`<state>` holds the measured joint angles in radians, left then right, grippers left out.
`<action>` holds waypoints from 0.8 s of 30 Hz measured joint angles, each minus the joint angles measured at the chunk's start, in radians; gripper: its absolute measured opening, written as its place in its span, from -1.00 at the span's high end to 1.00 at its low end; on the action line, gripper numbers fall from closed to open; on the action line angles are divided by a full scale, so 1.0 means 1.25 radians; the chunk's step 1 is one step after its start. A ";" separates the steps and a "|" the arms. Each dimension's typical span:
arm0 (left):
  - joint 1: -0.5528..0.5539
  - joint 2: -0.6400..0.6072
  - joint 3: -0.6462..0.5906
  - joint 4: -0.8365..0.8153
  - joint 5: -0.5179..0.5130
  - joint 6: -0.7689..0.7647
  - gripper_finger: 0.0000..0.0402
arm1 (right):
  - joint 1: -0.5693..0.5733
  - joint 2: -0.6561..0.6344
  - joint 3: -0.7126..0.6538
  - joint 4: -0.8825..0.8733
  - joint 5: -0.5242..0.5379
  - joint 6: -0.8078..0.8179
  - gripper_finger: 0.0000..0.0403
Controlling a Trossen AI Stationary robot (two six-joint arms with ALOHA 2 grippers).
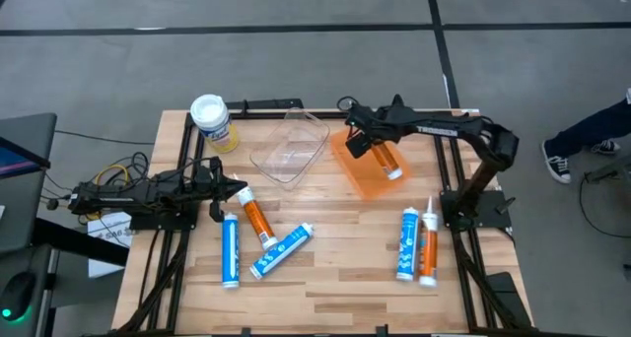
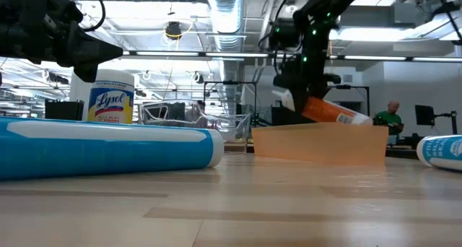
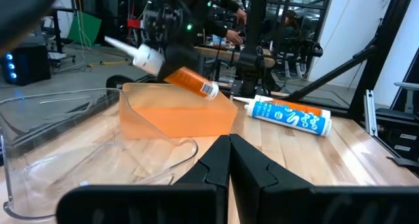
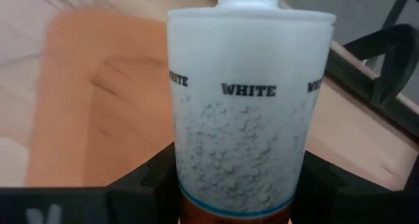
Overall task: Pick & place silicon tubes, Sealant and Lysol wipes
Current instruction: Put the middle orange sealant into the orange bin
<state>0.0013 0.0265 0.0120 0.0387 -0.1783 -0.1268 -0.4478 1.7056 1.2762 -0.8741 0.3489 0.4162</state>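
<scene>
My right gripper point(image 1: 363, 142) is shut on an orange caulk tube point(image 1: 386, 162) above the orange bin point(image 1: 355, 174); the low view point(image 2: 333, 111) shows the tube tilted over the bin's wall. My left gripper point(image 1: 235, 189) is shut and empty, raised at the table's left, near an orange tube point(image 1: 256, 219) that lies flat. Two blue tubes point(image 1: 230, 250) point(image 1: 281, 250) lie near it. A blue tube point(image 1: 408, 243) and an orange tube point(image 1: 429, 246) lie at the right. The Lysol wipes canister point(image 1: 212, 120) stands upright at the far left. My right gripper pinches the tube between its two fingers point(image 4: 154, 178) on the white band near the nozzle end point(image 4: 239, 139). The fingers come from above, slanting down, one on each side of the tube. The tube is lifted clear over the orange bin, tilted, nozzle end higher.
A clear plastic bin point(image 1: 289, 145) stands between the canister and the orange bin. Bare wood lies along the table's near edge and middle. A person's legs point(image 1: 592, 135) show beyond the table's right side.
</scene>
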 joint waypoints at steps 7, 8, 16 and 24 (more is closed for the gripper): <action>0.000 0.000 0.000 0.000 0.000 0.000 1.00 | -0.001 0.071 0.000 -0.007 0.007 0.030 0.05; 0.000 0.000 0.000 0.000 0.000 0.000 1.00 | -0.003 0.076 0.000 -0.008 0.010 0.038 0.05; 0.000 0.000 0.000 -0.001 0.000 0.001 1.00 | -0.017 0.089 0.000 -0.021 0.017 0.071 0.02; 0.000 0.000 0.000 -0.002 0.000 0.001 1.00 | -0.017 0.089 0.000 -0.040 0.023 0.038 -0.06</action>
<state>0.0017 0.0265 0.0124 0.0364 -0.1783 -0.1252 -0.4694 1.8172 1.2762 -0.9241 0.3782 0.4637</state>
